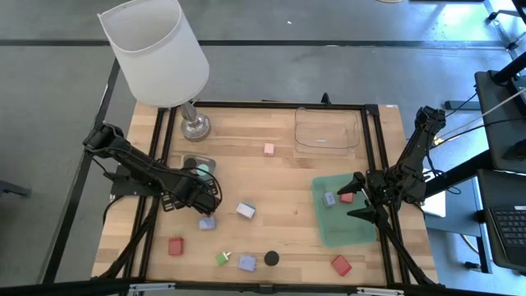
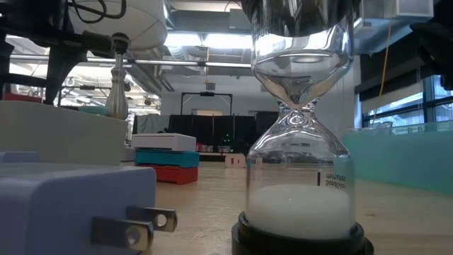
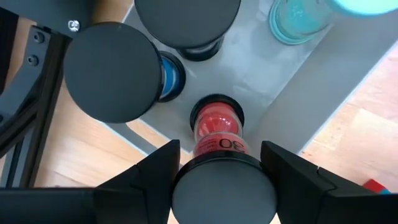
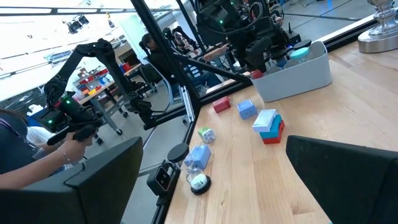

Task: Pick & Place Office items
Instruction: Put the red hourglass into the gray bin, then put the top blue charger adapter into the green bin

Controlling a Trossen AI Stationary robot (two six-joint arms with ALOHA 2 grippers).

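The left hand (image 1: 191,191) is working over a small grey bin (image 1: 200,168) at the left-middle of the wooden worktop (image 1: 271,189), just in front of the white-shaded lamp (image 1: 156,49). In the left wrist view its two dark fingers (image 3: 152,171) are standing on either side of a red sand timer (image 3: 217,134) with a black cap, closed against that cap, while the timer's lower end is sitting in the bin beside two more black-capped timers and a teal one (image 3: 298,22). The right hand (image 1: 360,196) is hanging over the translucent green tray (image 1: 341,226) at the right, with its fingers spread wide apart and nothing between them. Two small pieces, one lilac-blue (image 1: 329,199) and one red (image 1: 347,197), are lying in that tray near the right hand. A clear tray (image 1: 327,129) is sitting at the far side of the worktop, with a pink block (image 1: 269,149) just beside it. The other office items are lying loose across the near half: a lilac-blue block (image 1: 206,223), a red block (image 1: 176,246), a small green piece (image 1: 223,258), another lilac-blue block (image 1: 246,262), a black-capped sand timer (image 1: 270,259), a blue-and-white block (image 1: 246,210) and a red block (image 1: 341,265) near the front right. In the low view a clear sand timer (image 2: 301,142) with white sand is standing very close to the lens.
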